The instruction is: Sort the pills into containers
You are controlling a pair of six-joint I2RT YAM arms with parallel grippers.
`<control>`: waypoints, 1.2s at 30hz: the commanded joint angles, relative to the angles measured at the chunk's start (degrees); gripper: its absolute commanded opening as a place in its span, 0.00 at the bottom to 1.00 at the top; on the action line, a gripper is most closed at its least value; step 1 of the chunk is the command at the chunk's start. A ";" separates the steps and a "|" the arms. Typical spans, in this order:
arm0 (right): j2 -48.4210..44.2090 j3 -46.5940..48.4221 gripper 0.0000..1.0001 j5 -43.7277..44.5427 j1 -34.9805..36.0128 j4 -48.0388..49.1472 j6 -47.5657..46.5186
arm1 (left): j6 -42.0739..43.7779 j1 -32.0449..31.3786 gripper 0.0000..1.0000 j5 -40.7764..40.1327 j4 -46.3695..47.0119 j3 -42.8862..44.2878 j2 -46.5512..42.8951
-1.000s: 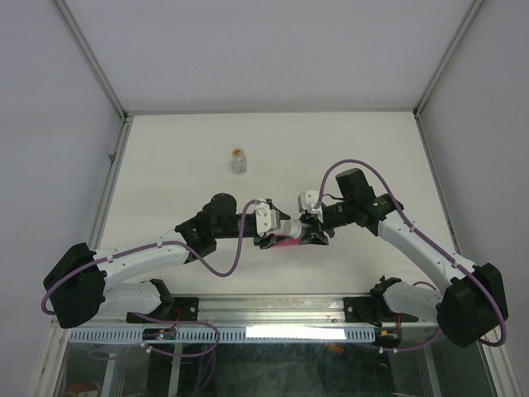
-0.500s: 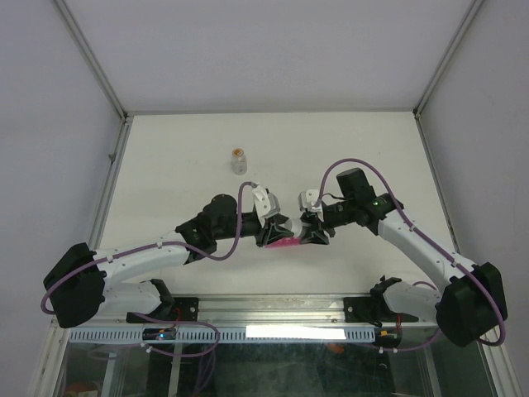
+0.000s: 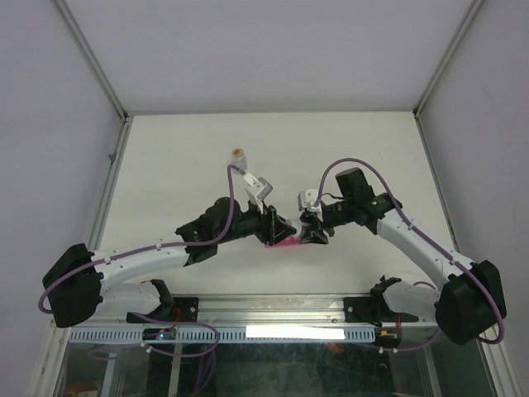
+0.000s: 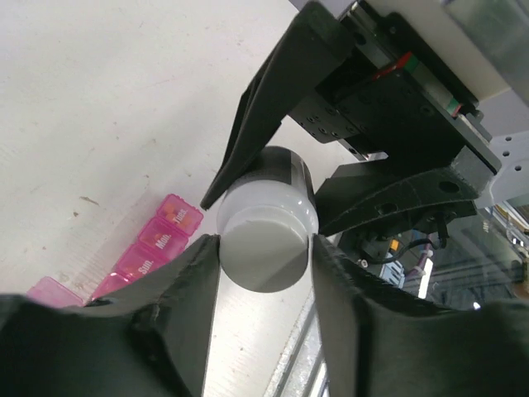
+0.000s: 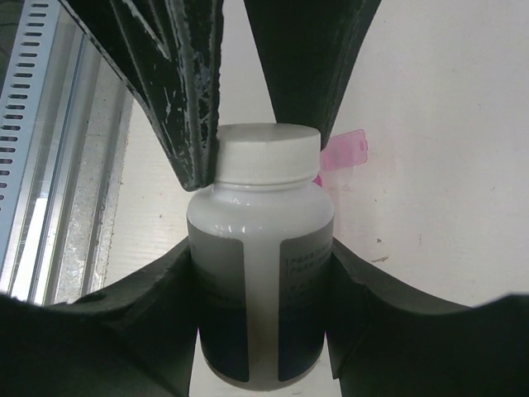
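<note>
Containers [image 4: 157, 248] lay below the bottle [image 5: 260, 314] my right pincer [image 5: 263, 256] pinched, left pincer [image 4: 264, 248] flanking its cap [image 5: 266, 153], grip unclear; translucent pink, lettered lids.

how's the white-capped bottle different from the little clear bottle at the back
The white-capped bottle is clamped around its body by the right gripper, with the jaws of the left gripper flanking its cap; the small clear bottle stands alone on the table, apart from both arms. The white-capped bottle is whitish with a dark label; the small clear bottle shows orange-brown at its top. Both are small round bottles.
</note>
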 commanded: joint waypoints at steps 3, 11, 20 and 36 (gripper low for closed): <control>-0.28 1.91 0.00 -1.72 0.34 0.40 -0.69 | -0.89 -0.22 0.64 -1.43 5.74 1.82 -4.05; -0.23 1.92 0.00 -1.75 0.34 0.35 -0.65 | 0.82 -0.27 0.86 -2.32 8.78 -3.98 -10.50; -0.28 1.84 0.00 -1.87 0.28 0.25 -0.68 | 3.61 -0.22 0.91 -2.41 8.50 -6.96 -15.14; -0.39 1.92 0.00 -2.00 0.27 0.22 -0.69 | 14.01 0.02 0.99 2.29 11.98 -9.89 -13.79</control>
